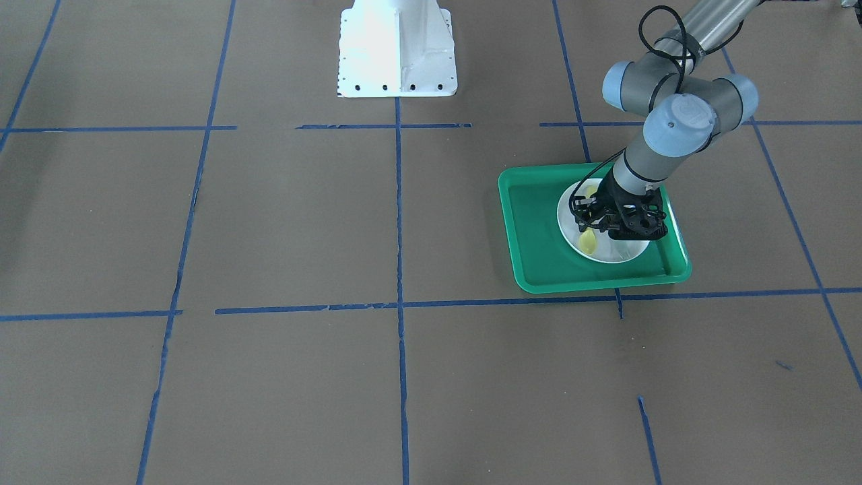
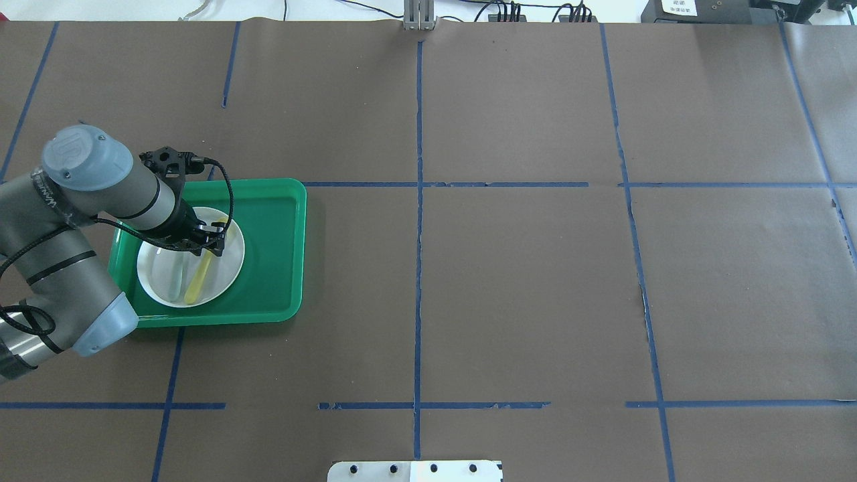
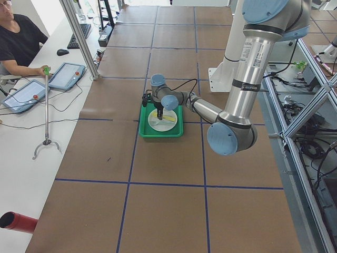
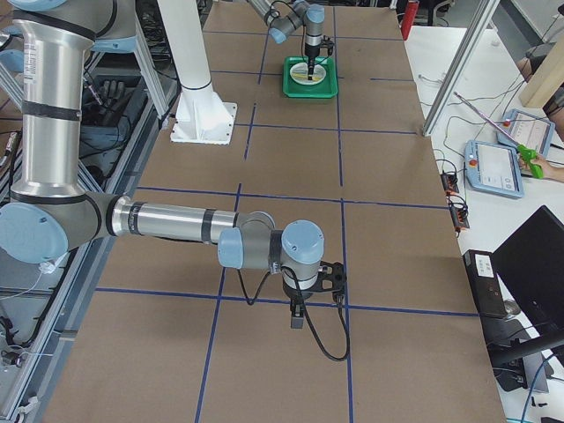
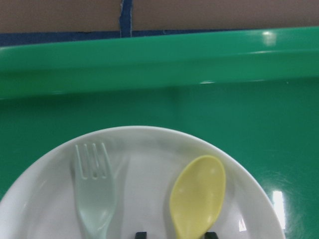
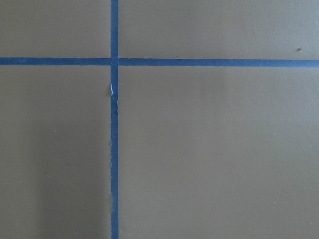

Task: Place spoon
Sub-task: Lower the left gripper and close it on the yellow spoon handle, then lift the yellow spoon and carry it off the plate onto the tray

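Left tool (image 5: pixel 176 234) tips stand apart, astride spoon (image 5: pixel 198 195), which lies flat on plate (image 5: pixel 149 149) beside fork (image 5: pixel 94 196). Judgement: spoon is being grasped; close, then lift straight up, no sideways drag. Tray (image 5: pixel 159 64) rim rises just beyond plate, counter (image 5: pixel 224 15) past it; safest room is overhead. Right tool (image 4: pixel 300 310), far off over counter: state cannot tell.

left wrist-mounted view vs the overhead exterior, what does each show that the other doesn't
Only the wrist view shows the grey fork's tines and the yellow spoon's bowl close up. Only the overhead shows the spoon's full handle, the left arm, the whole green tray and the taped table. Both show fork and spoon lying side by side on the white plate.
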You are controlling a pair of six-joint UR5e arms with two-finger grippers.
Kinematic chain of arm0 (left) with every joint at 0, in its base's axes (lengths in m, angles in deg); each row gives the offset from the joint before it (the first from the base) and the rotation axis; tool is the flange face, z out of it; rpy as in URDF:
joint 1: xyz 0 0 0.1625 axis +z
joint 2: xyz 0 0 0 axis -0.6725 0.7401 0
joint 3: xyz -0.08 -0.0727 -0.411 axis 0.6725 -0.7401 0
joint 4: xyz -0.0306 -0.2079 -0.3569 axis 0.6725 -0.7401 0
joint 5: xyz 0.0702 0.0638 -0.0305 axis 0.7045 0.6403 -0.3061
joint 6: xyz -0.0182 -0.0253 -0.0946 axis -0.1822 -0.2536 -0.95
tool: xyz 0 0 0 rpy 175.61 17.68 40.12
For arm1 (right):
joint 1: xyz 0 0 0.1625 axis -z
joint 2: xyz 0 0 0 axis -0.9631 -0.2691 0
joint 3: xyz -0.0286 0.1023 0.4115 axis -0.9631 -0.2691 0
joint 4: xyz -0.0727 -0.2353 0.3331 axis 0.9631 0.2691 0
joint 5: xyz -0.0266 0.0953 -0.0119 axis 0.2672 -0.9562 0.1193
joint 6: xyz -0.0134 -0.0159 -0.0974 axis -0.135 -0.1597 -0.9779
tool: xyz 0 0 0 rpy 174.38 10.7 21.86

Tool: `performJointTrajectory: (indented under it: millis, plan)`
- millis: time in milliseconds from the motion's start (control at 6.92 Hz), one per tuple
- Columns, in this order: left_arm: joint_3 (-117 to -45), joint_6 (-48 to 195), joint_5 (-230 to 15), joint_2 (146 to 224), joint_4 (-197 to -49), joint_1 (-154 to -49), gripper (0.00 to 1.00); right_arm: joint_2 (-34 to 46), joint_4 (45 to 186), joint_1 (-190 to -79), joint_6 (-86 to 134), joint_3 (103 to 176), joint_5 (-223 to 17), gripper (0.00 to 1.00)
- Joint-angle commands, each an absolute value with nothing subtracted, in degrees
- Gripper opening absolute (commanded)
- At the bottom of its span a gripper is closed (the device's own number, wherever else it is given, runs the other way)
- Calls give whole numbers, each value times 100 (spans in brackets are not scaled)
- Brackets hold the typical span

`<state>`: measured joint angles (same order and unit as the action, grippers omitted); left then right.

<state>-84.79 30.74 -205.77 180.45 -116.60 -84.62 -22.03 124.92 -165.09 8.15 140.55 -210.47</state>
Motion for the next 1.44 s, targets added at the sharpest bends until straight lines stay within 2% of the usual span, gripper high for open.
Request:
performJointTrajectory:
  millis: [0, 144, 433, 867, 1300]
  plan:
    - [-8475, 3074, -20571, 18038, -11661, -8463, 11, -2203, 12494, -16509, 816, 14055, -21047, 100]
    - [-8492, 3100, -20580, 18029, -11661, -8463, 0, -2203, 12494, -16509, 817, 14055, -21047, 100]
    - [-8920, 3161, -20597, 17941, -11565, -8541, 0, -2203, 12494, -16509, 817, 14055, -21047, 100]
    - [-9765, 3663, -20624, 18150, -10074, -8998, 0, -2203, 12494, -16509, 816, 14055, -21047, 100]
    - [-9320, 2943, -20632, 18818, -10070, -8929, 0, -2203, 12494, -16509, 817, 14055, -21047, 100]
